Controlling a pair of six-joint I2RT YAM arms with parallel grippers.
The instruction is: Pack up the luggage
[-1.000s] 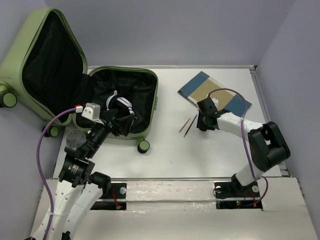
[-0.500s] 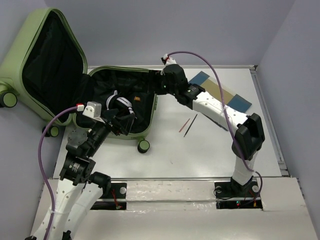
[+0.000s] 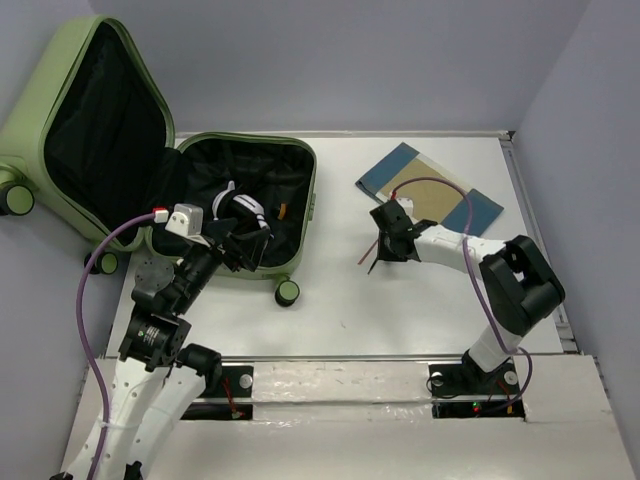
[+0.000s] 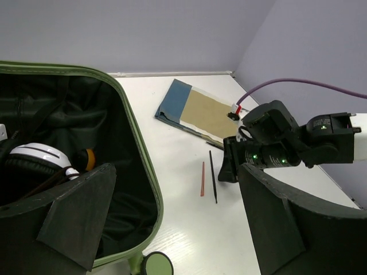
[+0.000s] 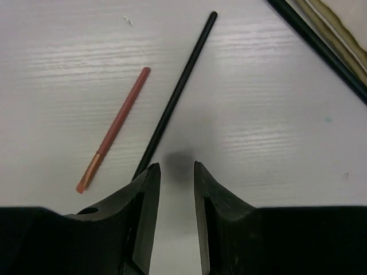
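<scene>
Near the top view's centre, the right gripper (image 5: 175, 172) hangs narrowly parted and empty beside a black stick (image 5: 172, 103) and red pencil (image 5: 117, 123). At lower left, the left gripper (image 3: 245, 245) gapes wide over the open luggage (image 3: 312, 200).

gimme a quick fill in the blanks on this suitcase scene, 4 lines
1. The olive-green suitcase lies ___, its black lining showing.
2. The white headphones rest ___ the suitcase.
3. Next to the red pencil on the table lies a thin stick coloured ___.
4. The right pincer hovers by that stick and holds ___.

Missing words: open; inside; black; nothing
</scene>
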